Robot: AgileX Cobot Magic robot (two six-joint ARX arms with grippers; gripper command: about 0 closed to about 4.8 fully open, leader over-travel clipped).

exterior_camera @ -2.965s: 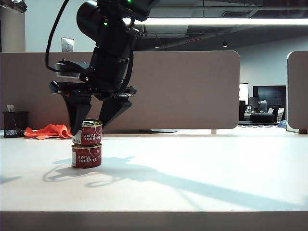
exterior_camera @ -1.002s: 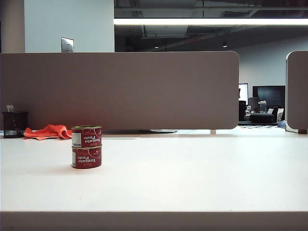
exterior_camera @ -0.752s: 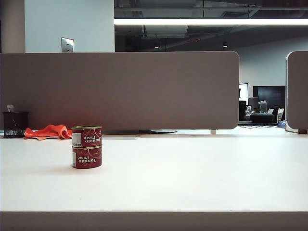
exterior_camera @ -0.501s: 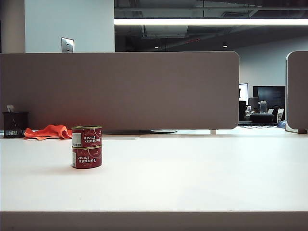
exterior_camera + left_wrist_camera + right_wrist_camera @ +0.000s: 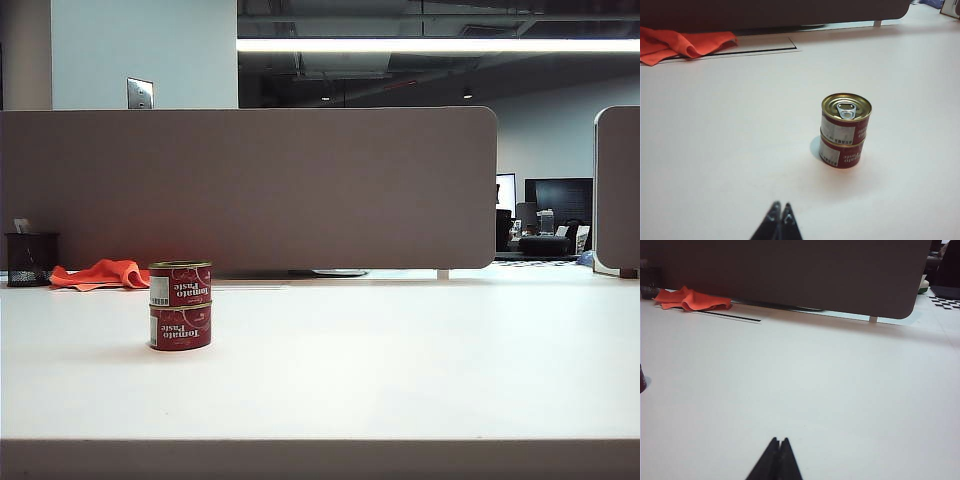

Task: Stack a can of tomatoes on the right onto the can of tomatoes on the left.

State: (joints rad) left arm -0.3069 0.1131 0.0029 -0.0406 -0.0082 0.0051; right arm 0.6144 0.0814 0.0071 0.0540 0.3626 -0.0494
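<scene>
Two cans of tomatoes, stacked: upper can (image 5: 180, 283) sits squarely on lower can (image 5: 180, 328), both upright on the white table (image 5: 400, 360), left of centre in the exterior view. White lettering on the red labels reads "Tomato Paste" on each, seen upside down from this side; a white barcode panel shows at the left edge of the upper label.

Left wrist view looks down on the same stack: upper can (image 5: 846, 118), gold lid with a silver pull tab, lower can (image 5: 841, 152) beneath it, both turning their white barcode panels to this camera. The label lettering cannot be read here. The lid and tab are hidden in the exterior view, which sees only the gold rim edge-on.

Left gripper (image 5: 779, 207): only the dark fingertips show, pressed together, nothing between them. The stack stands apart from them, further out over bare table and off to one side.

Right gripper (image 5: 779, 441): dark fingertips likewise meeting, holding nothing, over bare table. Only a dark sliver at the frame's edge (image 5: 642, 379), too little to identify.

Neither arm nor gripper appears in the exterior view.

Beyond the stack: orange cloth (image 5: 100, 273) crumpled at the table's far left, a dark mesh cup (image 5: 31, 258) beside it, and a grey partition panel (image 5: 300, 185) along the far edge.
</scene>
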